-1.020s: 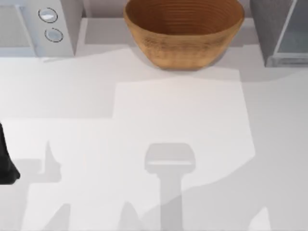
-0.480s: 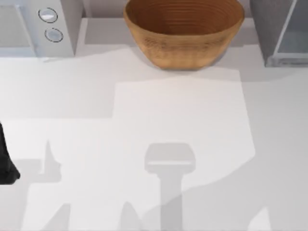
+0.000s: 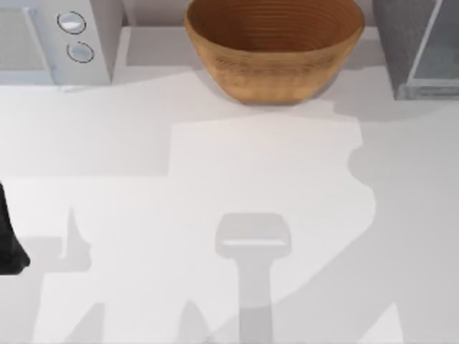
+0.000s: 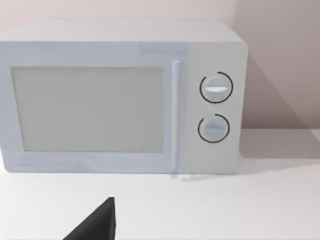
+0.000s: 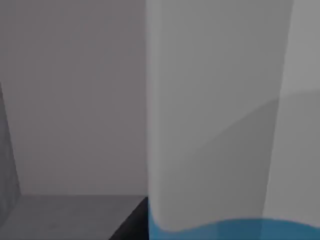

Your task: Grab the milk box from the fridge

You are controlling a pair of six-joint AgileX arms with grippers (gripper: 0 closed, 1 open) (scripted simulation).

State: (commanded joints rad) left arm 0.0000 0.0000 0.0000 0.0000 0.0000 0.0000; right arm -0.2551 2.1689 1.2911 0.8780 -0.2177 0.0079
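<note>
We count two AgileX arms at one table (image 3: 129, 143). Our left arm (image 3: 8, 244) is parked at the table's left edge. Of the left gripper (image 4: 97, 227) one dark tip shows in the left wrist view, low in front of the camera and above the white tabletop. Whether that gripper is spread or pressed together we cannot tell.

Straight ahead of the left gripper, well apart from it, stands one pale microwave (image 4: 90, 110). It has two round knobs (image 4: 216, 88), one above the other, beside its closed door.

Our right gripper (image 5: 132, 222) is at work. One dark wedge of it shows in the right wrist view, against a grey floor and between plain grey walls. The one milk box (image 5: 215, 125) stands very close in front of this gripper, just beside the dark wedge. The box has a broad pale face with a blue band along its lower part. We cannot tell whether the wedge touches the box, nor whether this gripper is spread, pressed together or pinching the carton.

From above we see one fridge (image 3: 396, 43), dark grey and speckled, at the table's far right corner. It has one pale blue-grey panel in a light frame. One wicker bowl (image 3: 272, 57) sits between the fridge and the microwave, apart from both.
</note>
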